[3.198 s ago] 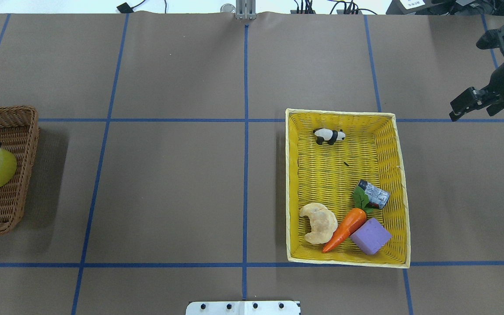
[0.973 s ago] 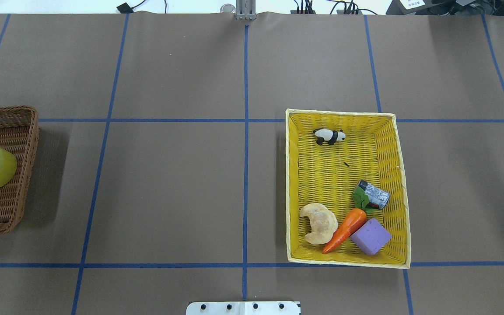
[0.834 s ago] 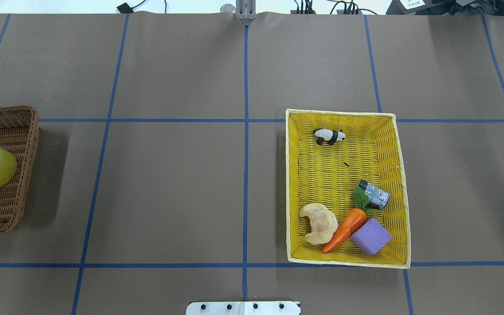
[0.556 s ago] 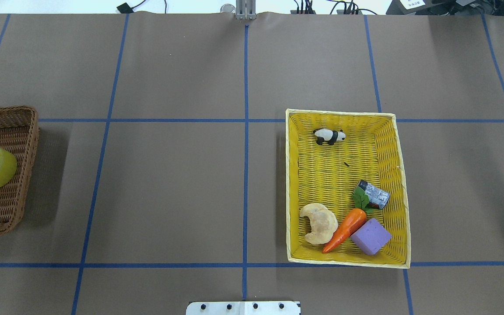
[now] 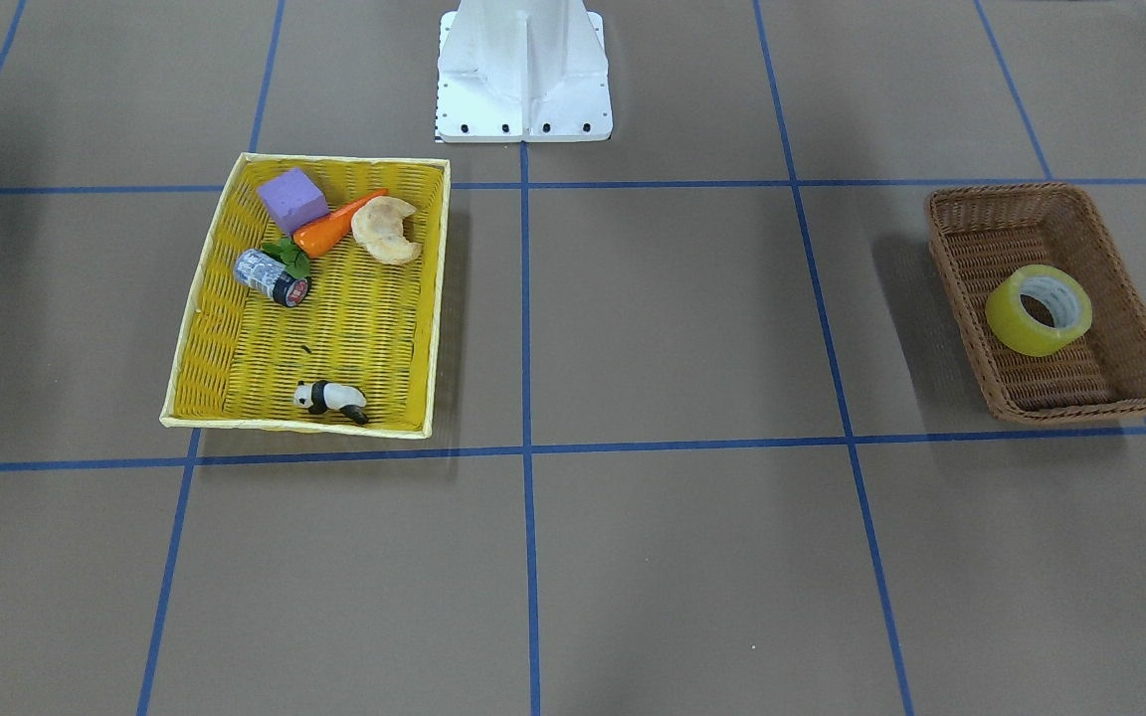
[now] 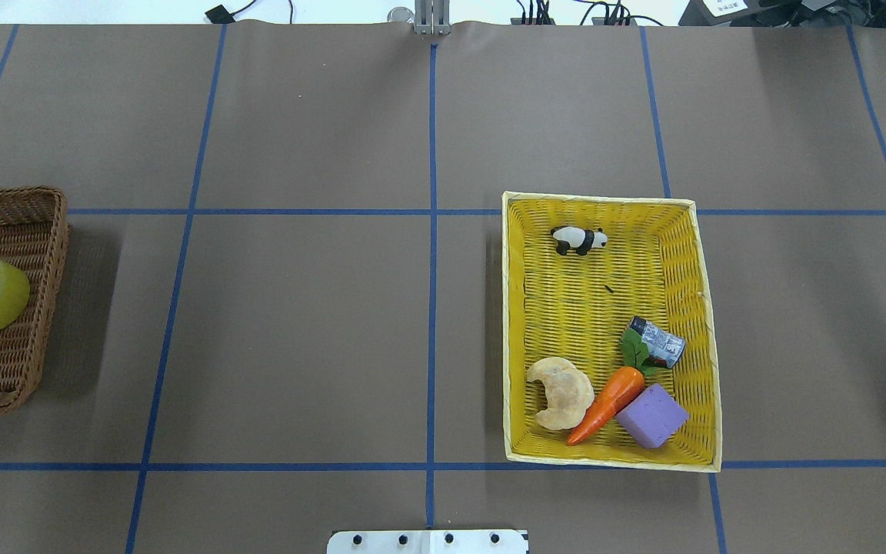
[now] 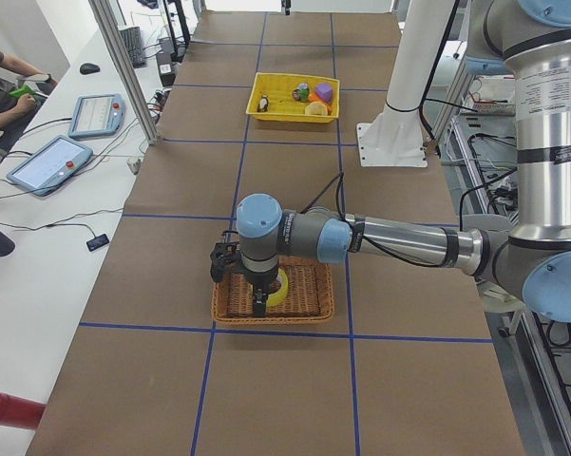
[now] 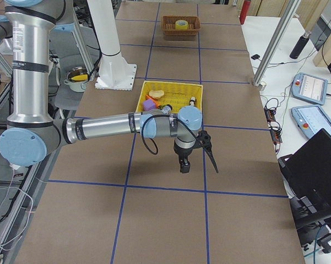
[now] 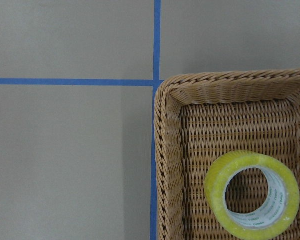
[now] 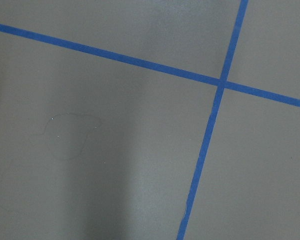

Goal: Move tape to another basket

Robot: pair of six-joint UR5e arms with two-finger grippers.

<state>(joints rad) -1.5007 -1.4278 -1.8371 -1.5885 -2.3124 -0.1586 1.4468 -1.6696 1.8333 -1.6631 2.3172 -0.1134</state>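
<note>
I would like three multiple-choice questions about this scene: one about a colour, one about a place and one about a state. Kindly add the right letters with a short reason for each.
1. The block in the yellow basket is: A red; B purple; C green.
2. The tape lies: A in the brown basket; B in the yellow basket; C on the block.
3. The tape is: A hanging in the air; B crushed flat; C resting on the basket floor, round and whole.

Answers:
1 B: the overhead and front-facing views both show a purple cube.
2 A: brown wicker surrounds the roll in the left wrist view.
3 C: the roll sits on the weave with its ring intact and nothing touching it.
</note>
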